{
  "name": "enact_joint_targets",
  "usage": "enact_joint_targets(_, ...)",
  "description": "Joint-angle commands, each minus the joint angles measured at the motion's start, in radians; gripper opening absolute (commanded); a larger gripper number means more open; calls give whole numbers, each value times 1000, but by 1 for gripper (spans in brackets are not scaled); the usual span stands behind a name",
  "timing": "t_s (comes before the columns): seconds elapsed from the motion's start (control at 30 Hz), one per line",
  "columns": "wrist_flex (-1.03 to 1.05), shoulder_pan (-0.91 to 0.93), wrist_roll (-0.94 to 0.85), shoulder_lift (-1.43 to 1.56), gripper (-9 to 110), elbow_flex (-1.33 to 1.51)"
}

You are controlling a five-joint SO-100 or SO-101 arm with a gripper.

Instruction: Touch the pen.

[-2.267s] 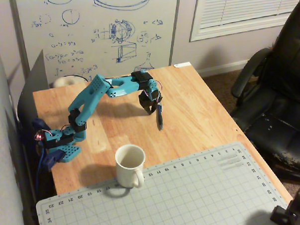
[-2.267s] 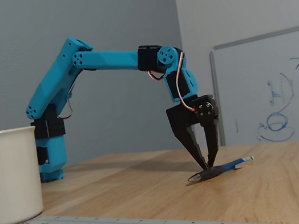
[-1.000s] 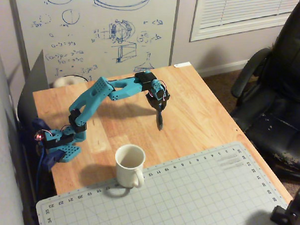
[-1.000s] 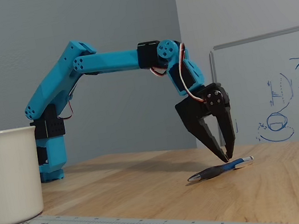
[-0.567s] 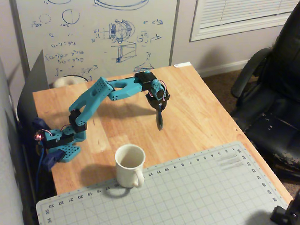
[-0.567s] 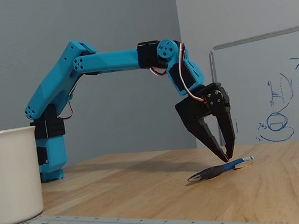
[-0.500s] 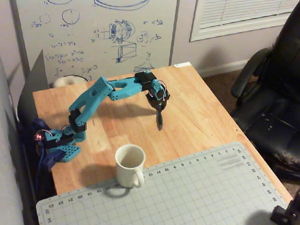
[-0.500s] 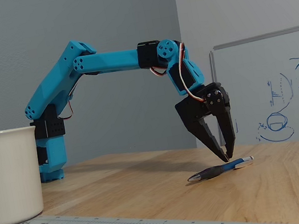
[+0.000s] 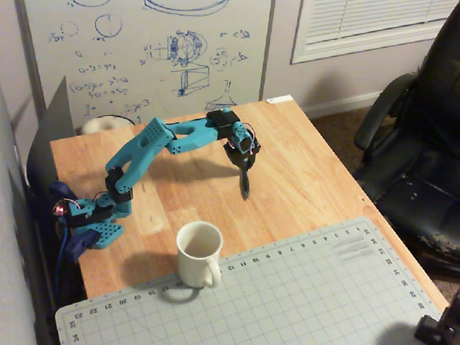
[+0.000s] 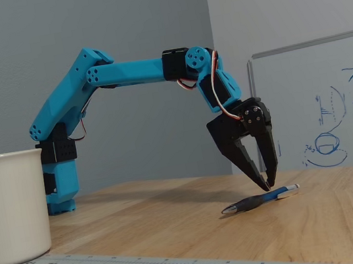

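The pen [image 10: 260, 199] lies flat on the wooden table, dark with a bluish part and a pale tip at its right end in the fixed view. In the overhead view the pen [image 9: 246, 185] lies near the table's middle. My blue arm reaches over it. The black gripper [image 10: 269, 187] points down with its tips nearly together and nothing held between them. They hang right at the pen's top near its right part, and I cannot tell whether they touch it. Seen from overhead, the gripper [image 9: 245, 170] sits over the pen's far end.
A white mug [image 9: 199, 254] stands at the edge of a grey cutting mat [image 9: 311, 291], nearer than the pen. The mug [image 10: 8, 206] fills the left of the fixed view. A whiteboard [image 9: 148, 46] leans behind the table and a black chair [image 9: 427, 148] stands at the right.
Since 2.3 s ago the gripper rose slightly and swung along the pen toward its far end. Over the last second nothing has moved.
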Motion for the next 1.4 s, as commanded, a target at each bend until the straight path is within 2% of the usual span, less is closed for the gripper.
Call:
enact_joint_targets(0.0, 0, -6, -9, 38, 1, -11)
enact_joint_targets(0.57, 0, -8, -8, 17, 1, -12)
enact_joint_targets(0.73, 12, -5, -2, 94, 1, 5)
enact_joint_targets(1.03, 364, 0, -11, 160, 1, 25)
enact_joint_targets(1.37, 465, -5, -11, 178, 1, 25)
